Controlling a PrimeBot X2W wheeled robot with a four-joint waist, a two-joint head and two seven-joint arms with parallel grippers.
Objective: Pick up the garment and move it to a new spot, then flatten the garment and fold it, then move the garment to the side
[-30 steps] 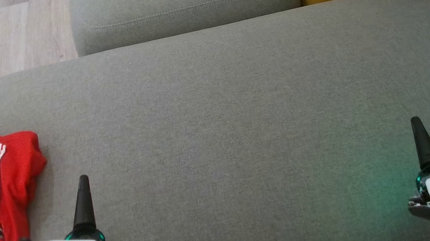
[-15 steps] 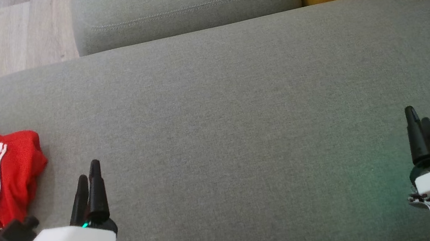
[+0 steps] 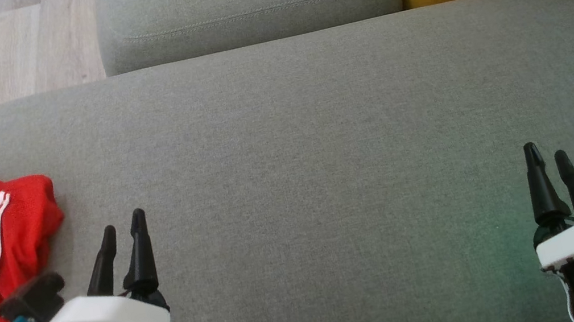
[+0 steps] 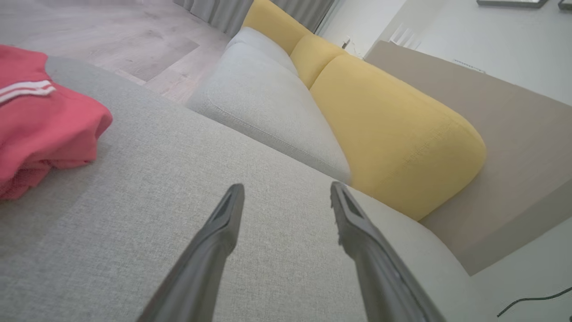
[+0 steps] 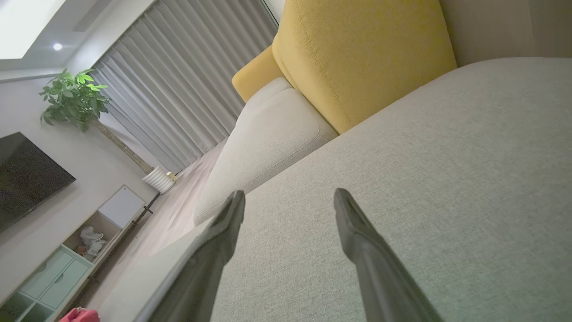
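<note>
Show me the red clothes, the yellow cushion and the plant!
red clothes [image 3: 29,225]: head view, on the plain red cloth near its right edge.
yellow cushion [image 4: 393,129]: left wrist view, middle of its face.
plant [image 5: 73,98]: right wrist view, on its green leaves.

Head looks down, wrists skim low over one grey seat [image 3: 318,139].

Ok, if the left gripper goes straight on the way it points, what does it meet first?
The left gripper would probably cross bare seat cushion and meet the grey back cushion, though it may dip into the seat sooner. The red garment lies off to its left.
</note>
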